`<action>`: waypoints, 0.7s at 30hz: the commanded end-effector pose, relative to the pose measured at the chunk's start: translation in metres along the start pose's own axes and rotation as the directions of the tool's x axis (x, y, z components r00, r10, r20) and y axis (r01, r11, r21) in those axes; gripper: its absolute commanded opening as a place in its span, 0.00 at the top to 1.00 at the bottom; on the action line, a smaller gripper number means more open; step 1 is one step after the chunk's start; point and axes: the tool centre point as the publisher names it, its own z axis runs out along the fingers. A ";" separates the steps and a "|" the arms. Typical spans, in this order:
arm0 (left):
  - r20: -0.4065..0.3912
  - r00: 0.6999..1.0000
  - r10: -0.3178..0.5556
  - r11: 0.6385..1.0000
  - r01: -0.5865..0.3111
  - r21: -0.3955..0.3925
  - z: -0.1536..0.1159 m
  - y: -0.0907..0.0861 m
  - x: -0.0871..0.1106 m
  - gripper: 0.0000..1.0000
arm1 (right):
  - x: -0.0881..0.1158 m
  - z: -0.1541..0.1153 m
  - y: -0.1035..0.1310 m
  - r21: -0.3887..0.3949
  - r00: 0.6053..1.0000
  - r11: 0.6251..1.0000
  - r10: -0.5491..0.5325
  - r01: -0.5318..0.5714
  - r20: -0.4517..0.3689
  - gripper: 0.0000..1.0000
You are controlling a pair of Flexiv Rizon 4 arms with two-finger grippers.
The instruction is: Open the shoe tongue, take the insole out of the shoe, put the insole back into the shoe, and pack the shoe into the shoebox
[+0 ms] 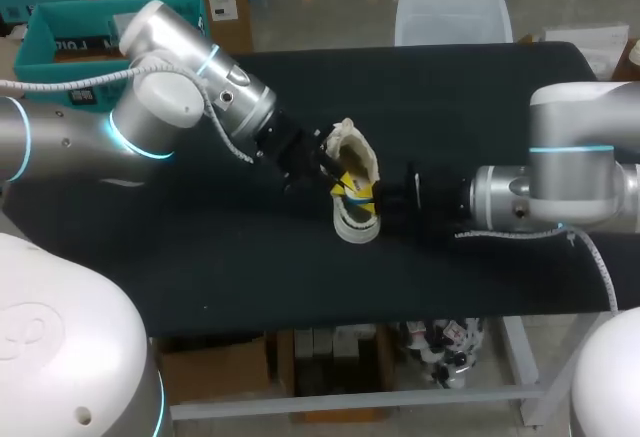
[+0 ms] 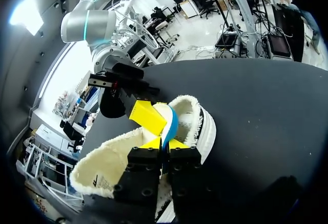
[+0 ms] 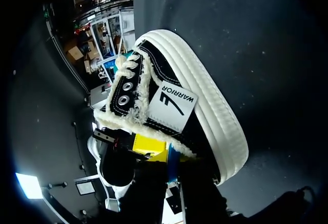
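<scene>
Evidently my left hand (image 2: pixel 165 144) is clamped on the blue insole (image 2: pixel 171 124) edge inside the shoe (image 2: pixel 197 119). I judge the insole light and floppy. Right hand (image 1: pixel 375 195) state: nearly closed.

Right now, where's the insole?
Head view: middle of the table. The blue-edged insole sticks up out of the shoe, and the left hand pinches its edge.

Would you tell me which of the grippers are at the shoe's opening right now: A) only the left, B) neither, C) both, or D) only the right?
C: the left gripper, shut on the blue insole, and the right gripper meet at the opening of the shoe.
</scene>
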 end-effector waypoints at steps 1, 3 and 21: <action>0.005 1.000 0.004 1.000 -0.004 -0.004 0.005 -0.007 -0.002 1.00 | 0.004 -0.007 -0.011 -0.019 1.000 1.000 -0.009 0.009 0.015 0.87; 0.005 1.000 0.006 1.000 -0.006 -0.005 0.006 -0.008 -0.002 1.00 | 0.005 -0.011 -0.015 -0.026 1.000 1.000 -0.013 0.014 0.017 0.76; 0.011 1.000 0.008 1.000 -0.008 -0.015 0.004 -0.013 0.000 1.00 | 0.001 -0.019 -0.016 -0.042 0.998 0.999 -0.006 0.008 0.057 1.00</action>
